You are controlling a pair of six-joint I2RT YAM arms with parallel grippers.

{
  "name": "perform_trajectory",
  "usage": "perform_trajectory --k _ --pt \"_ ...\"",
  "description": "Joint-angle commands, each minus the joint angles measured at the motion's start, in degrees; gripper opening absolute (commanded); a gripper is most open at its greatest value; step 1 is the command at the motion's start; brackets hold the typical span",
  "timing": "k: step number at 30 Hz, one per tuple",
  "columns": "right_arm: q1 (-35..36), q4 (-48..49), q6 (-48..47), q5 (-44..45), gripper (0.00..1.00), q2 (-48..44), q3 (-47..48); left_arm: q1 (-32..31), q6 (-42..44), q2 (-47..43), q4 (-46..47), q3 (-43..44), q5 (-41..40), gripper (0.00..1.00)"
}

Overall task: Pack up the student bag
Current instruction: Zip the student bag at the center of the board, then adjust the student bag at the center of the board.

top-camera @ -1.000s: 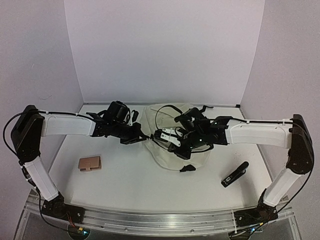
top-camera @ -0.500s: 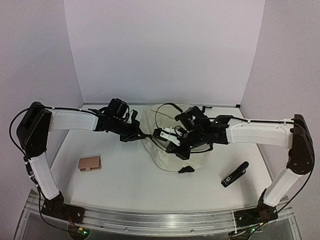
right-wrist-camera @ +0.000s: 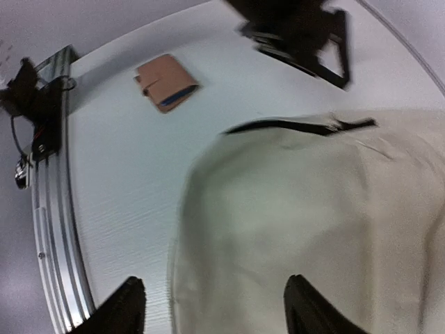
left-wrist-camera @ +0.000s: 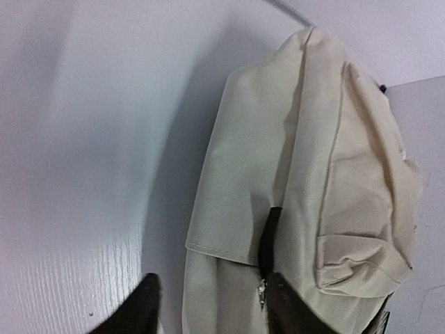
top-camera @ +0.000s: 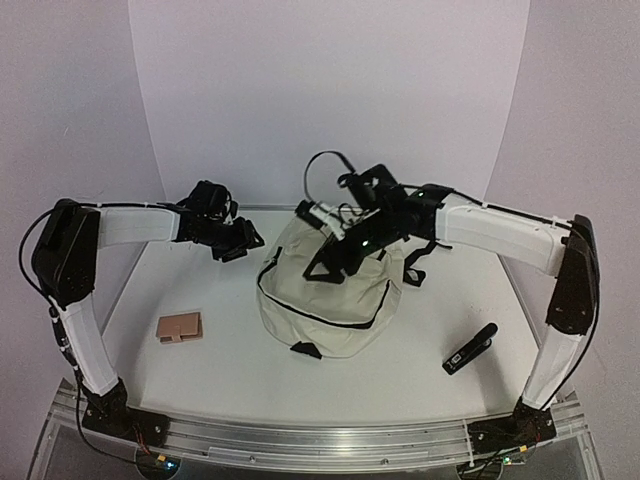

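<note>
The right gripper (right-wrist-camera: 215, 314), fingers spread wide and holding nothing, is over the top of the cream bag (top-camera: 330, 295) standing mid-table (top-camera: 220, 375), the left gripper (left-wrist-camera: 208, 314), likewise open and empty, just beside its left side, with a brown wallet (top-camera: 180, 327) and a black stick-shaped thing (top-camera: 470, 348) well apart.

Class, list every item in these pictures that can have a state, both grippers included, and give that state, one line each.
student bag: humped up, bulging; whether its zip is fully shut is unclear.
wallet: closed, lying flat.
black device: lying flat, untouched.
left gripper: open, empty, apart from the bag.
right gripper: open, over the bag's top.
</note>
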Motion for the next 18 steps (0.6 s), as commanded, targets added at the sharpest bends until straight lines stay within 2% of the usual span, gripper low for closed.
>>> perform_trajectory --k 1,3,4,10,18 --pt "-11.9 -3.0 3.9 3.0 0.77 -5.2 -0.8 -1.7 0.5 -12.6 1.6 -6.0 -2.5 0.68" --pt "-15.6 -3.5 4.1 4.2 0.82 -5.5 -1.5 -3.9 -0.4 -16.7 1.1 -9.9 -4.2 0.91" --pt "-17.1 -3.8 4.2 4.4 0.84 -5.4 -1.6 -5.3 -1.0 -18.8 1.0 -11.4 -4.9 0.98" --pt "-22.2 -4.2 3.4 7.7 0.91 -1.6 -0.2 -13.3 -9.0 -26.7 3.2 -21.6 -7.7 1.0" --pt "-29.7 -4.1 6.7 6.2 0.98 9.7 11.7 -21.8 -16.0 -27.4 9.1 -28.1 -11.1 1.0"
